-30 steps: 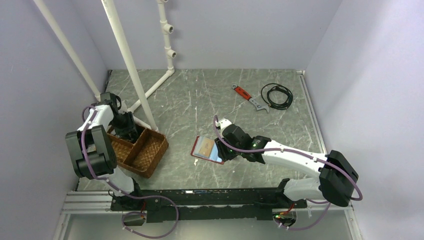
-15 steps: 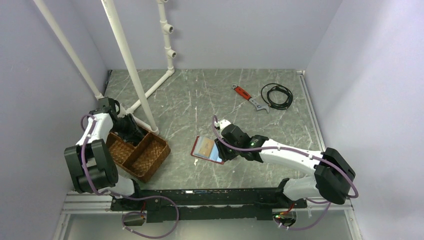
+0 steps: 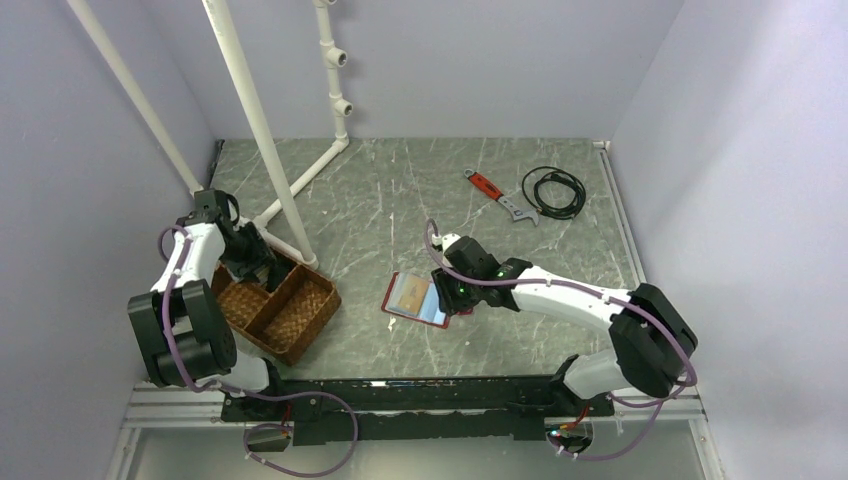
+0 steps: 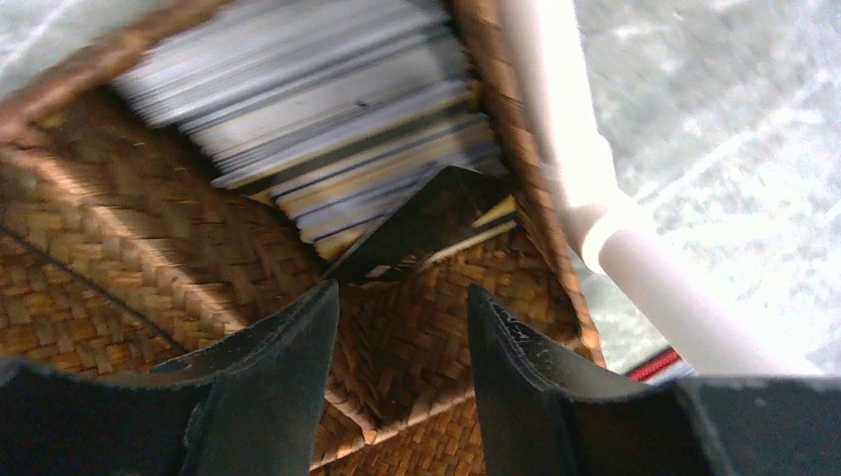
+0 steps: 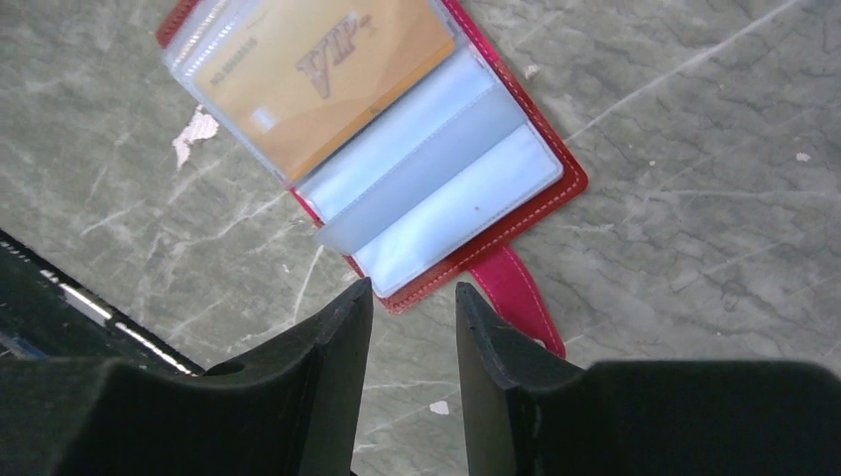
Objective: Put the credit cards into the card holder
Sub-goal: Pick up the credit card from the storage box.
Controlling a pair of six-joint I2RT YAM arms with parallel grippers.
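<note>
Where the overhead camera looks down, the left gripper (image 3: 254, 262) hangs over the far-left compartment of the wicker tray (image 3: 312, 322), and the right gripper (image 3: 445, 298) sits at the right edge of the open card holder (image 3: 410, 297) mid-table. In the left wrist view its fingers (image 4: 268, 397) stand apart, empty, above the credit cards (image 4: 327, 109) packed in that compartment, with a dark card (image 4: 426, 223) tilted loose near the white pipe (image 4: 595, 218). In the right wrist view the fingers (image 5: 298, 397) are apart, holding nothing, just off the holder's red rim; a gold card (image 5: 317, 69) is already sleeved. The stack is tight, so closing there may pinch several cards or snag the weave, and an unpinned holder could slide.
</note>
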